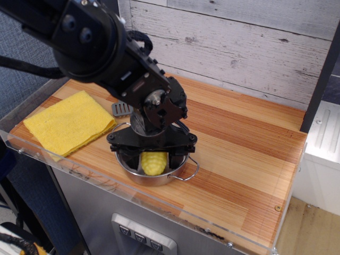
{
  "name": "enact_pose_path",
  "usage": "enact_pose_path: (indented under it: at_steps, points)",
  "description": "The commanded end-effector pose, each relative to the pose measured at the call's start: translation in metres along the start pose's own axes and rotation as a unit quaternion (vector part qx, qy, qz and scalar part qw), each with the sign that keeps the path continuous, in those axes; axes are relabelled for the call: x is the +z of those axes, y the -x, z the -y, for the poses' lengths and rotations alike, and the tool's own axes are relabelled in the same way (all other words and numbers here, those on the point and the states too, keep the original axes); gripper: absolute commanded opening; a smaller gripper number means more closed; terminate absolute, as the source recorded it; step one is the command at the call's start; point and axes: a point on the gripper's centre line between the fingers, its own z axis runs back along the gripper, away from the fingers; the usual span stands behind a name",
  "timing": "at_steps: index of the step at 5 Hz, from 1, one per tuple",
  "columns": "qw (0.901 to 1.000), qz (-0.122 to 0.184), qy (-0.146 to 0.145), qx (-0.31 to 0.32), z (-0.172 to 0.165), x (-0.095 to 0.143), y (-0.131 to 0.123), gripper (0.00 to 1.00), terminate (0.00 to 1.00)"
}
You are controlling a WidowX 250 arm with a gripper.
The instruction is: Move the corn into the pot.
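The corn (153,162), a yellow cob with rows of kernels, lies inside the pot (137,177), a shallow shiny steel pot with a wire loop handle on its right side, near the front edge of the wooden counter. My black gripper (153,154) hangs at a tilt over the pot. Its fingers are spread to either side of the cob and reach into the pot, so the gripper is open. The arm hides the back of the pot.
A flat yellow cloth (68,123) lies on the counter to the left. A small grey slotted utensil (121,109) sits behind the pot, partly hidden by the arm. A clear plastic lip (79,169) runs along the counter's front and right edges. A white plank wall (239,48) stands behind.
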Motion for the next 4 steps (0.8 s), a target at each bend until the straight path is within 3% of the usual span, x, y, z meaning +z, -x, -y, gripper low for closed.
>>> enact_pose_path:
  at_steps: [1, 2, 4]
  points:
    - [0.9998, 0.017, 0.008, 0.003, 0.004, 0.013, -0.005, 1.00, 0.00]
    - [0.9994, 0.031, 0.014, 0.003, 0.005, 0.024, -0.009, 1.00, 0.00]
    - [0.9913, 0.122, 0.046, 0.018, 0.007, 0.085, -0.031, 1.00, 0.00]
